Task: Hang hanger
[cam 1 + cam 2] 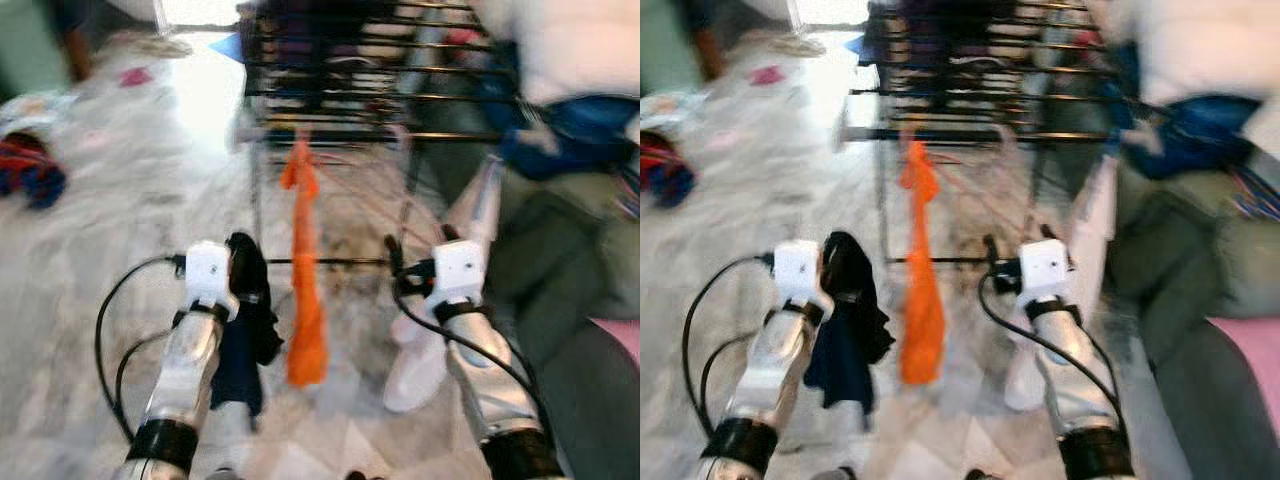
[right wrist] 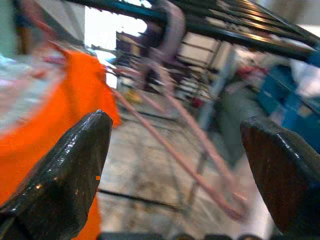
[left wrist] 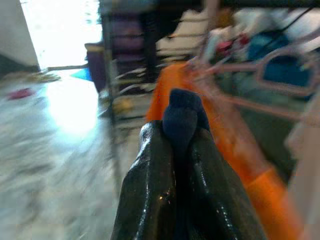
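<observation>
A pink hanger (image 2: 195, 135) hooks onto a bar of the dark drying rack (image 1: 370, 95) and carries a long orange cloth (image 1: 305, 300). My right gripper (image 1: 400, 262) is open just right of the orange cloth, and the hanger's pink arm runs ahead of it, between its fingers (image 2: 75, 165) in the right wrist view. To the left of the orange cloth, my left gripper (image 1: 245, 262) is shut on a dark navy cloth (image 1: 245, 340) that dangles below it. A bit of this navy cloth (image 3: 182, 112) pokes out past the closed fingertips. All views are blurred.
A white bundle lies on the seat on the right, with blue fabric (image 1: 570, 130), and a white cloth hangs beside my right arm. Clothes lie on the marble floor at the left (image 1: 30, 165). A pink item (image 1: 620, 335) is at the right edge.
</observation>
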